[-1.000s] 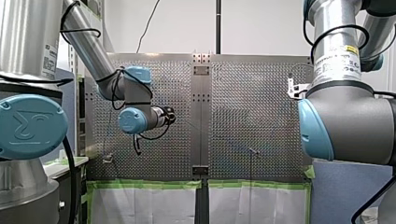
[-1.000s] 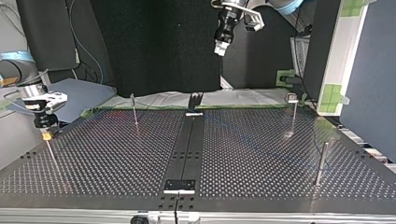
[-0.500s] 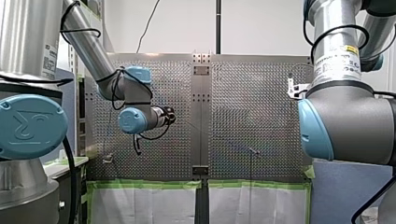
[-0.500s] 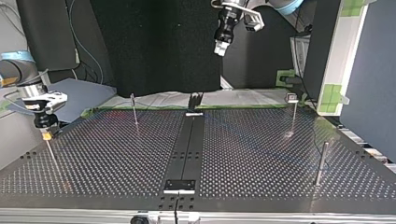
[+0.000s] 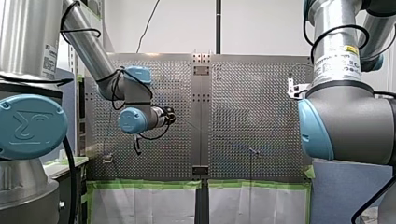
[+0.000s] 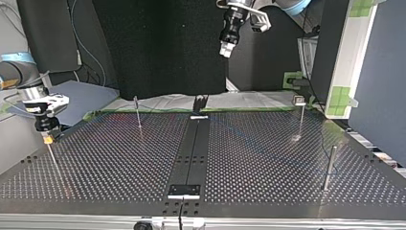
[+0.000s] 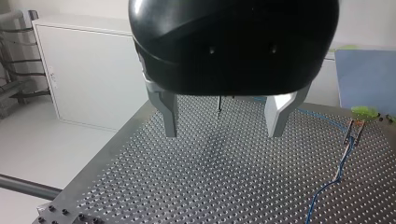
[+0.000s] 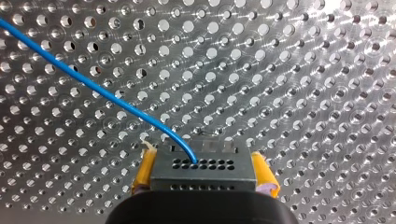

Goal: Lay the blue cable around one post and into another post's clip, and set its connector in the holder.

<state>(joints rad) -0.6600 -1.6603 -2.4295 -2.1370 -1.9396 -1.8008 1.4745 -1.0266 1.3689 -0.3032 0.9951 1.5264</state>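
At the front view's left, the pale sticker on my left arm's silver tube carries print too small to read. So does the white-and-yellow label on my right arm's tube at the right. In the top view, at its left, my right gripper hangs low near the edge of the perforated metal table. The right wrist view shows its yellow pads clenched on the two ends of a grey, box-shaped connector with rows of small round holes in its face. The thin, smooth blue cable leaves one of those holes, bends over and runs nearly straight away from the gripper, slanting across the plate. Further right in the top view stand a thin post and a black centre rail. Then comes my left gripper, high above the table, its bare metal fingers spread apart with nothing between them. Last are a clip-topped post and a stout round post.
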